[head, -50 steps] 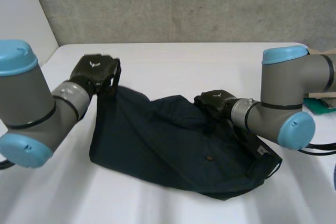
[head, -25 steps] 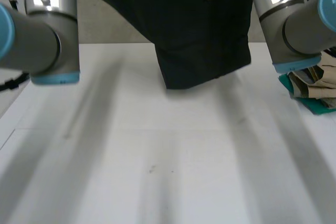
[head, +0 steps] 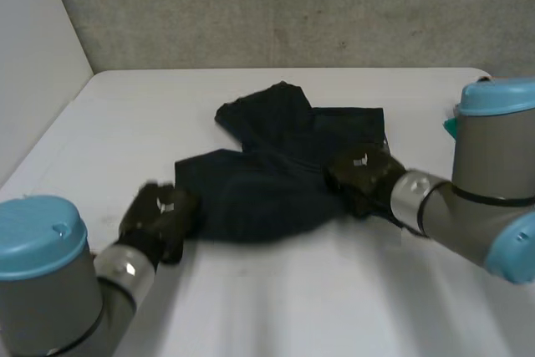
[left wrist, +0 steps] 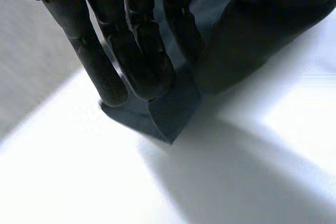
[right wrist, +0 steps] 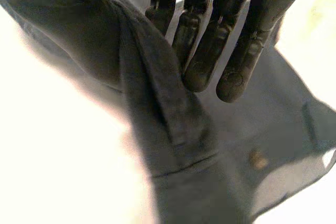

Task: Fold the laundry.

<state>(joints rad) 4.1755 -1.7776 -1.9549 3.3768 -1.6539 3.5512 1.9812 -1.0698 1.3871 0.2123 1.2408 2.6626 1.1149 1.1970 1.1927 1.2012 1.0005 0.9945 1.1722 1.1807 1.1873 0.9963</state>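
Now the garment (head: 280,169), aloft earlier, lies on the table (head: 334,298), left robot hand (head: 159,219) and right robot hand (head: 359,175) closed on its cloth.

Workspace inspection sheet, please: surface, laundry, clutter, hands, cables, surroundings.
Surface: white table, matte, carries the laundry.
Job's things: dark garment, rumpled, lying mid-table.
Clutter: teal item at the table's right edge, behind the right arm.
Hands: left hand at the garment's near-left corner; right hand on its right side; both closed on the cloth.
Cables: nothing seen.
Surroundings: grey wall behind the table.
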